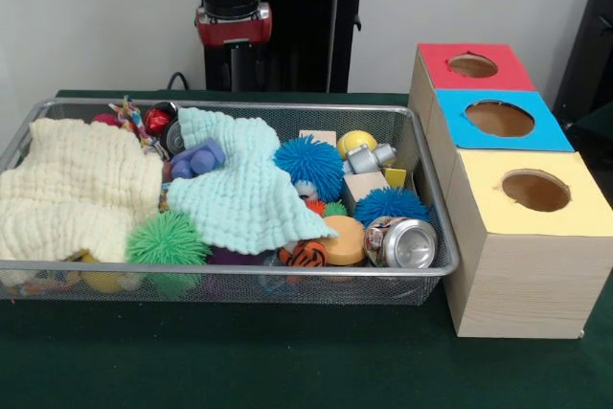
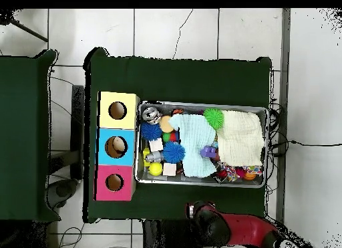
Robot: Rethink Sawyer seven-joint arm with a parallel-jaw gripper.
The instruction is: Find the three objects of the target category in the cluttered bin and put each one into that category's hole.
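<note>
Progress: judged at the start; target category unnamed, nothing seen in transit, holes' contents not discernible; three placements apparently remain. Arm (image 1: 233,7) drawn back beyond the bin (image 1: 230,280); gripper's state cannot be told. Sorting box: red hole (image 1: 473,66), blue hole (image 1: 499,119), yellow hole (image 1: 535,191); three, beside the bin. In bin: spiky balls, two blue (image 1: 311,166), one green (image 1: 168,239); cloths, two, cream (image 1: 77,193) and mint (image 1: 244,193); crushed can (image 1: 402,242), one; other clutter partly hidden.

three holed boxes (image 1: 517,189), two cloths (image 1: 244,193), three spiky balls (image 1: 311,165)
</note>
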